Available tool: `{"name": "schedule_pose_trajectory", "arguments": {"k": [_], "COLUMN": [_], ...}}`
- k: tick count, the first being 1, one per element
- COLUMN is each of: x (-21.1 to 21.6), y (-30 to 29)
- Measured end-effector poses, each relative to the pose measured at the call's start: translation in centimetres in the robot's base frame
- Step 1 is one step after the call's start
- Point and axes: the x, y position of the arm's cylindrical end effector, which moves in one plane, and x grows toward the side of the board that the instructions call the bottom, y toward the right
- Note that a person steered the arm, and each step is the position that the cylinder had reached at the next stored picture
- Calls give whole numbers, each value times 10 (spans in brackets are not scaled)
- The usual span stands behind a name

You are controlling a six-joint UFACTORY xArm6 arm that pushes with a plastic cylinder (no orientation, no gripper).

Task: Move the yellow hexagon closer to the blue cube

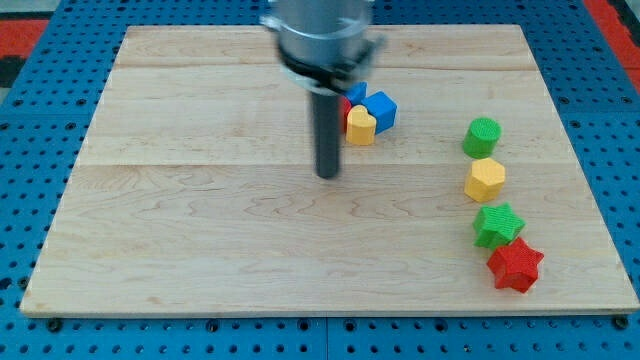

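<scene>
Pale wooden board (200, 230) with visible grain, laid on blue pegboard (40, 100). Matte plastic blocks.

Yellow hexagon (485, 179) at the view's right, faceted and upright, between green cylinder (482, 136) above and green star (497, 225) below; red star (516, 265) lowest, touching the green star.

Blue cube (380, 108) near top centre, touching a second yellow block (360, 127); red block (346, 108) and another blue block (357, 93) partly hidden behind the rod.

My tip (328, 176) down-left of that cluster, apart from it, well apart from the yellow hexagon. No gripper: bare dark rod, holding nothing.
</scene>
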Motion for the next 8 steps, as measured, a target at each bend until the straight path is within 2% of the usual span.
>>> {"name": "schedule_pose_trajectory", "arguments": {"k": [1,2,3,4,7,8], "x": [5,17,35,34,14,-6], "y": [40,46,115,145,183,157]}}
